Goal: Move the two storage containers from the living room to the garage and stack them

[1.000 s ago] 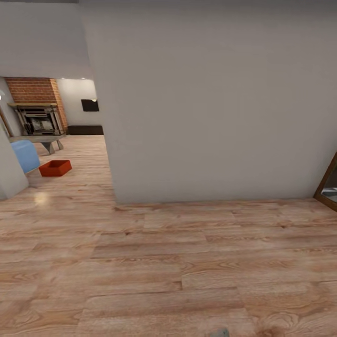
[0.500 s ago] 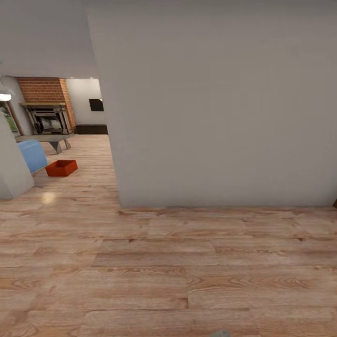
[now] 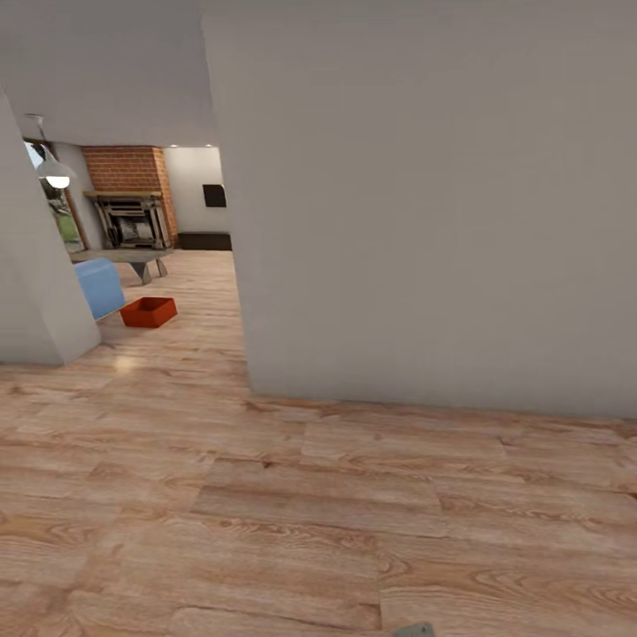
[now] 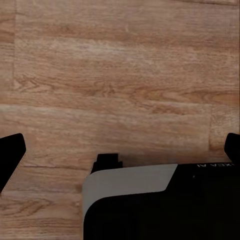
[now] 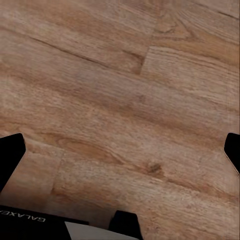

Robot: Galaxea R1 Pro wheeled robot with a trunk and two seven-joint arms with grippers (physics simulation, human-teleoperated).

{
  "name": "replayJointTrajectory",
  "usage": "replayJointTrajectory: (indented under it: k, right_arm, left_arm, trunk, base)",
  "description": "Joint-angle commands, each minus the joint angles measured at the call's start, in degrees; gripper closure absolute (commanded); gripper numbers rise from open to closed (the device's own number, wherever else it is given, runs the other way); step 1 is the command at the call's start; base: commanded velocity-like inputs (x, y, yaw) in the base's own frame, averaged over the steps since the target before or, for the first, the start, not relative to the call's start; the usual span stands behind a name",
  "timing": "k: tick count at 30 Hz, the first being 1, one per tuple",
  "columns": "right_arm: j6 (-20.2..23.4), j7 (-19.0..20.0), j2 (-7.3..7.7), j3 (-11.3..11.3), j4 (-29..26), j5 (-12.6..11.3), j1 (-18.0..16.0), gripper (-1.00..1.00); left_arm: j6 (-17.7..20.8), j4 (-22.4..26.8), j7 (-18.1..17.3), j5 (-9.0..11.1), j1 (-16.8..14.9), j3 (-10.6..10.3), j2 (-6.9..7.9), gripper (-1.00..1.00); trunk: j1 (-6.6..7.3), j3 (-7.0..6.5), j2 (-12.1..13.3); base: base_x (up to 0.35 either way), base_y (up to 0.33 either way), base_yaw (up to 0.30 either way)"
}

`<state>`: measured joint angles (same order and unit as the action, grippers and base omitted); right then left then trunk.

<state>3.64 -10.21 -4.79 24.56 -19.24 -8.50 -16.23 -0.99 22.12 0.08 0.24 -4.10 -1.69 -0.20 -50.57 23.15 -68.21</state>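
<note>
**Robot swings toward the living room, one bin in sight**

And the whole picture has slid rightward over the last second: the opening on the left has widened and the big grey wall has given ground. That is the camera turning, not the furniture.

Head view: one of the storage containers (image 3: 149,311) sits on the light wood plank flooring (image 3: 292,522) of the living room, well off through the opening, just beside the blue sofa (image 3: 99,287). It looks empty, though at this range its inside is hard to read. Behind it stand a low grey bench (image 3: 133,259), a brick fireplace (image 3: 131,196) and a hanging lamp (image 3: 57,175). The grey wall (image 3: 425,212) blocks the right side. The second bin I cannot place.

Left wrist view: the left gripper (image 4: 120,150) hangs over bare planks, dark fingertips (image 4: 11,150) far apart at the edges, so the jaws are released and hold nothing.

Right wrist view: same story, the right gripper (image 5: 120,150) released over wood, fingertips (image 5: 11,150) wide.

My read: the fetch leg, nothing picked up yet. The next move calls for rounding the wall's corner with room to spare and driving up to the bin.
</note>
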Motion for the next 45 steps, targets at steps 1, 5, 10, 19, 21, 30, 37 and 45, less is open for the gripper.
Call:
replayJointTrajectory:
  k: [1,5,10,19,21,30,37,45]
  right_arm:
    - [0.3,-0.4,0.04,0.5,-0.1,-0.6,0.0,-1.0]
    - [0.3,-0.4,0.04,0.5,-0.1,-0.6,0.0,-1.0]
    - [0.3,-0.4,0.04,0.5,-0.2,-0.6,0.0,-1.0]
    - [0.3,-0.4,0.04,0.5,-0.2,-0.6,0.0,-1.0]
    - [0.3,-0.4,0.04,0.5,-0.1,-0.6,0.0,-1.0]
    - [0.3,-0.4,0.04,0.5,-0.2,-0.6,0.0,-1.0]
    - [0.3,-0.4,0.04,0.5,-0.2,-0.6,0.0,-1.0]
    - [0.3,-0.4,0.04,0.5,-0.2,-0.6,0.0,-1.0]
  left_arm:
    - [-0.1,0.0,0.0,0.0,0.0,-0.2,0.02,-1.0]
    - [-0.1,0.0,0.0,0.0,0.0,-0.2,0.02,-1.0]
    - [-0.1,-0.1,0.0,0.0,0.0,-0.2,0.02,-1.0]
    - [-0.1,0.0,0.0,0.0,0.0,-0.2,0.02,-1.0]
    - [-0.1,0.0,0.0,0.0,0.0,-0.2,0.02,-1.0]
    - [-0.1,0.0,0.0,0.0,0.0,-0.2,0.02,-1.0]
    - [-0.1,0.0,0.0,0.0,0.0,-0.2,0.02,-1.0]
    - [-0.1,0.0,0.0,0.0,0.0,-0.2,0.02,-1.0]
  trunk:
    - [-0.03,0.08,0.0]
    - [-0.03,0.12,0.0]
    - [-0.03,0.12,0.0]
    - [-0.03,0.19,0.0]
    - [-0.03,0.23,0.0]
    - [-0.03,0.43,0.0]
    - [-0.03,0.58,0.0]
    - [-0.03,0.75,0.0]
  base:
    - [0.331,0.0,0.064]
    - [0.332,0.0,0.024]
    - [0.332,0.0,0.004]
    - [0.332,0.0,0.141]
    - [0.332,0.0,0.253]
    - [0.332,0.0,0.26]
    - [0.332,0.028,0.262]
    - [0.332,0.099,0.262]
